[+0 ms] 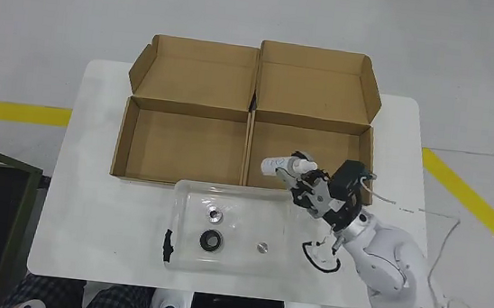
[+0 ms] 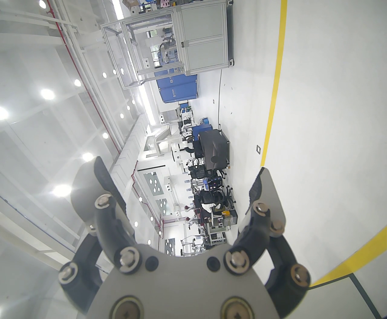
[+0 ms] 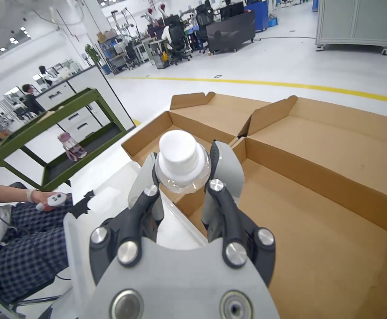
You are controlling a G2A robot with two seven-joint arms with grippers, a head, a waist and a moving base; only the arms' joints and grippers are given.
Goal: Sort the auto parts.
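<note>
Evidently mid-transfer, the right gripper (image 3: 184, 169) clamps a clear, white-capped bottle (image 3: 178, 152) above the near edge of the right cardboard box (image 3: 302, 172), probably to drop it there; the left gripper (image 2: 181, 184) hangs wide, empty, facing the room.

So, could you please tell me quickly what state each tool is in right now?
Left tool: open, holding nothing.
Right tool: closed on a white-capped clear part.

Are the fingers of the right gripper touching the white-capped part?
Touching. In the right wrist view the fingers of the right gripper press against the clear body of the white-capped part from both sides, with no gap.
</note>
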